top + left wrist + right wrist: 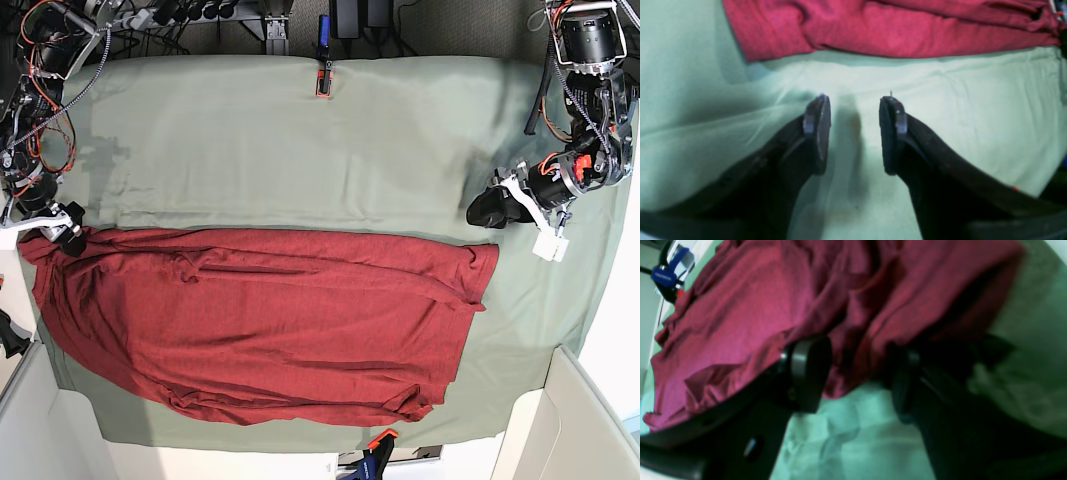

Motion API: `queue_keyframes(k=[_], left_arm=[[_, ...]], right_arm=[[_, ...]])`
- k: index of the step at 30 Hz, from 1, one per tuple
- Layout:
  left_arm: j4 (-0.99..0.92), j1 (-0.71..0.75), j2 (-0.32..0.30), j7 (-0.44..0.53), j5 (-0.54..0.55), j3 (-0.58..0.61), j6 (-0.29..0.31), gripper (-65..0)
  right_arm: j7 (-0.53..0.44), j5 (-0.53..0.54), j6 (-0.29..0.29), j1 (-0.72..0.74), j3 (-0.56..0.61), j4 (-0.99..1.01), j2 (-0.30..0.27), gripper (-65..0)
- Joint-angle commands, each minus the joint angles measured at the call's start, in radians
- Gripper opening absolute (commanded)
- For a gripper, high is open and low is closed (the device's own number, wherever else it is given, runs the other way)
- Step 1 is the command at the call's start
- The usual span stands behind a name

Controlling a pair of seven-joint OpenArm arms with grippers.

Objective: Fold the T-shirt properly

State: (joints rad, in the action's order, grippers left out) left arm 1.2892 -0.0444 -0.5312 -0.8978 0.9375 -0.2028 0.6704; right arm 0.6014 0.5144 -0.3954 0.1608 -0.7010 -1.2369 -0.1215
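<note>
The dark red T-shirt lies spread out and wrinkled across the front half of the sage green cover. My right gripper sits at the shirt's far left corner. In the right wrist view, that gripper is open, and a fold of the T-shirt hangs down between its fingers and drapes over the right one. My left gripper hovers over bare cover just beyond the shirt's far right corner. Up close, the left gripper is open and empty, with the T-shirt's edge ahead of it.
A small clamp sits at the back edge of the cover, and an orange-and-black clamp at the front edge. White walls stand at the front right. Cables hang at the back left.
</note>
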Motion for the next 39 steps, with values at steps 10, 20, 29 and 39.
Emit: queue_keyframes(k=[10, 20, 29, 39], left_arm=[[-0.043, -0.084, 0.086, 0.096, -0.161, -0.007, -0.138, -37.7], [-0.192, -0.21, 0.107, 0.097, -0.187, -0.028, -0.188, -37.6], [-0.192, -0.212, 0.097, 0.019, -0.042, -0.067, -0.078, -37.7], [-0.192, -0.182, 0.083, 0.004, 0.005, -0.112, -0.039, -37.7]], right_arm=[[-0.006, -0.014, 0.006, 0.015, 0.024, -0.014, -0.011, -32.9], [-0.002, -0.013, 0.006, 0.013, 0.024, -0.014, -0.011, -32.9], [-0.003, -0.014, 0.006, 0.013, 0.024, -0.014, -0.011, -32.9], [-0.002, -0.013, 0.006, 0.014, 0.024, -0.014, -0.011, -32.9]])
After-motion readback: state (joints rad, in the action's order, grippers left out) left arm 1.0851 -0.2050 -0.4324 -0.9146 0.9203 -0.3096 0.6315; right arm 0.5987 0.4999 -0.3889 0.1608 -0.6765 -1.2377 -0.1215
